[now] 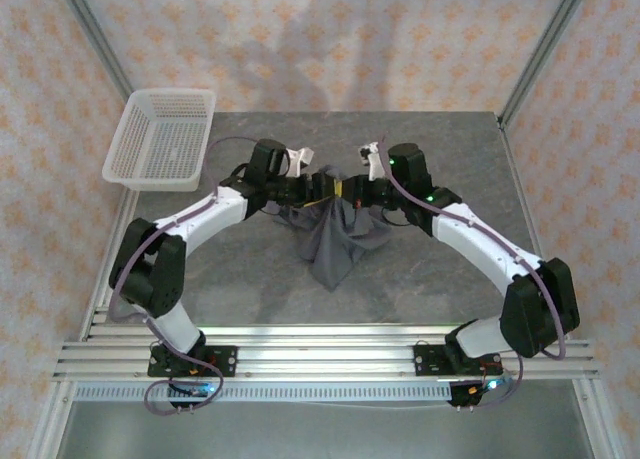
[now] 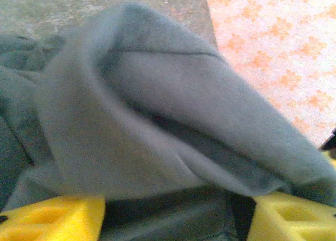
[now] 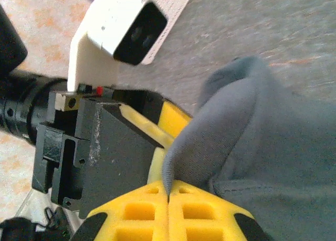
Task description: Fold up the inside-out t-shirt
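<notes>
At centre frame, the right end effector (image 3: 168, 194) clamps the inside-out t-shirt (image 1: 335, 249). The left end effector (image 2: 173, 215) gapes around it.

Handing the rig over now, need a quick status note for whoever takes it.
Left claw: open, yellow fingers apart with cloth between them.
Right claw: shut on an edge of the dark slate-grey soft cloth t-shirt.
Shirt: bunched in a heap on the grey table, both claws at its far end.
Done: no fold visible.
Left: spread it flat, then fold.
</notes>
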Controlling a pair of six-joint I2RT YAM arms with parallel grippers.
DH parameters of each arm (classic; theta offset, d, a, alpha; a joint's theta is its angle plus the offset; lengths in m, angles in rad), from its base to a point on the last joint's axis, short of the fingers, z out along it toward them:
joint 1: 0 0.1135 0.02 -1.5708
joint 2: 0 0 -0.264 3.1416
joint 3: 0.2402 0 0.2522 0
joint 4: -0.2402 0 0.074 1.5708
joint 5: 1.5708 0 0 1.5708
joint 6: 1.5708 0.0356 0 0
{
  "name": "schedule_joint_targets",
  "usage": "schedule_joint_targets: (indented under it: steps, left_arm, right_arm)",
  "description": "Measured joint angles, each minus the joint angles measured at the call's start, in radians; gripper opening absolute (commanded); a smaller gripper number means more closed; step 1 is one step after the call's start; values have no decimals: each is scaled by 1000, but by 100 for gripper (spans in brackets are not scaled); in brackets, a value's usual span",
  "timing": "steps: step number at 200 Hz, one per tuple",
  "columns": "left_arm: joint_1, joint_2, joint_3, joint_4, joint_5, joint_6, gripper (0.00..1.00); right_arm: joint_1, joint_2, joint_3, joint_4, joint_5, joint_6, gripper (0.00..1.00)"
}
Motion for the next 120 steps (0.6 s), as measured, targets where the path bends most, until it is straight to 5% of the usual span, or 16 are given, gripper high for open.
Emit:
schedule_joint_targets:
  steps: [14, 29, 120]
  left_arm:
    - [1, 19, -12, 80, 13, -71, 55]
    - [-2, 40, -13, 151, 31, -125, 0]
    - [62, 32, -100, 138, -23, -117, 0]
  right_arm:
    - [-12, 0, -10, 41, -5, 36, 0]
    - [-13, 0, -22, 77, -5, 76, 0]
    - [-163, -55, -166, 214, -23, 283, 0]
